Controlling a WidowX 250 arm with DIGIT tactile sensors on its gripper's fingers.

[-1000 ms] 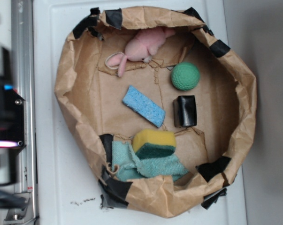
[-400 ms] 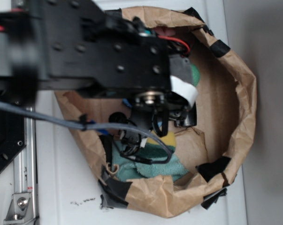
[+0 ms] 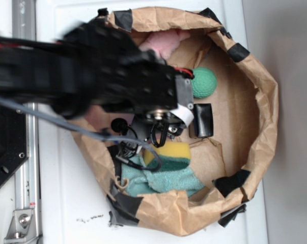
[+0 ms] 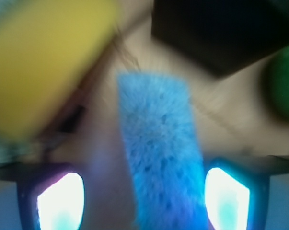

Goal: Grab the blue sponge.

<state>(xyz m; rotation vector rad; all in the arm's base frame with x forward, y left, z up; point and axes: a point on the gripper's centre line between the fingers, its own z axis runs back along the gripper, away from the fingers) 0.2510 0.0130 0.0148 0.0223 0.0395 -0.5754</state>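
The blue sponge [image 4: 161,153] is a thin, light blue porous strip lying flat on the brown paper. It shows only in the wrist view; in the exterior view my arm [image 3: 117,81] hides it. My gripper [image 4: 143,201] is open, just above the sponge. Its two glowing fingertips [image 4: 60,201] stand either side of the sponge's near end. The sponge lies closer to the right fingertip, and bare paper shows on its left. In the exterior view the gripper [image 3: 165,127] hangs below the wrist, its fingers mostly hidden.
All lies inside a crumpled paper bag [image 3: 260,101] with raised walls. A yellow sponge [image 3: 173,151] on a teal cloth [image 3: 166,180] sits close by, as does a black block [image 3: 201,120]. A green ball [image 3: 204,82] and a pink plush [image 3: 161,43] lie farther off.
The arm has swung in over the bag from the left, covering the blue sponge. Since 0.4 s ago it has dropped lower into the bag and shifted slightly left.
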